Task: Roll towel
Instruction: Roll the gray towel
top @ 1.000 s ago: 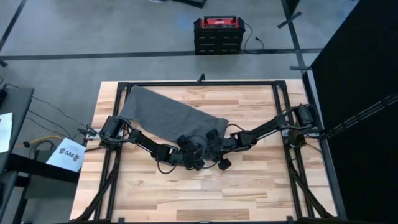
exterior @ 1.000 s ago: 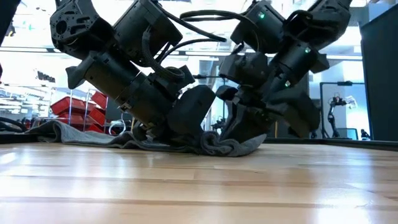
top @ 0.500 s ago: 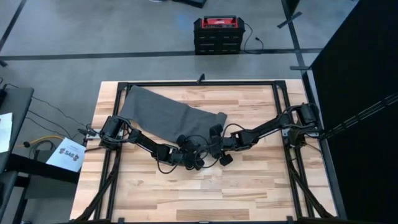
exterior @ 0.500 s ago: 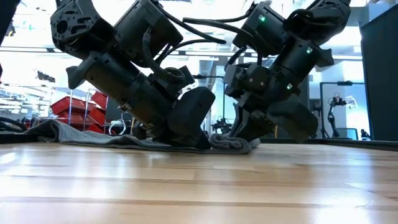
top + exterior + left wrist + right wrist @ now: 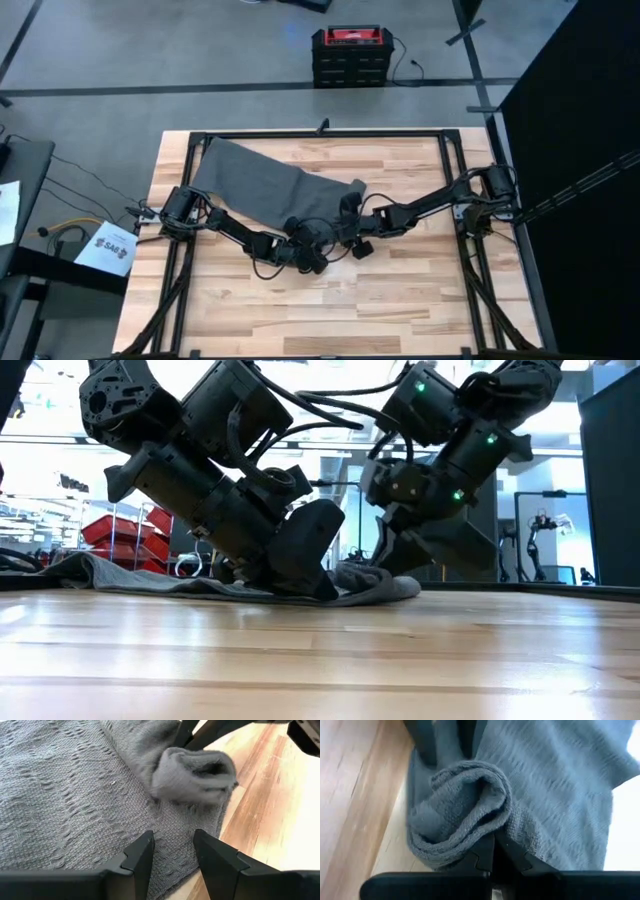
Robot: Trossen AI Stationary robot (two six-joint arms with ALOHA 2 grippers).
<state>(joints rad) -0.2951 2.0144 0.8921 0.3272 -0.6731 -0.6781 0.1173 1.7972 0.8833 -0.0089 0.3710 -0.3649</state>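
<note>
Towel (image 5: 265,184) is lying diagonally across the far left of my table (image 5: 400,300), its near end curling into a small roll (image 5: 192,775). My right pincer (image 5: 494,851) is pinching that roll, fingers narrow. My left pincer (image 5: 172,850) is resting part-open on the flat cloth beside it. My arms seem to crowd over the roll. A black crate with a red top (image 5: 350,40) is sitting on the floor beyond.

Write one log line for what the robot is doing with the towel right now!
towel: end curled into small roll | right pincer: shut on towel roll | left pincer: open on flat cloth | table: wood
</note>
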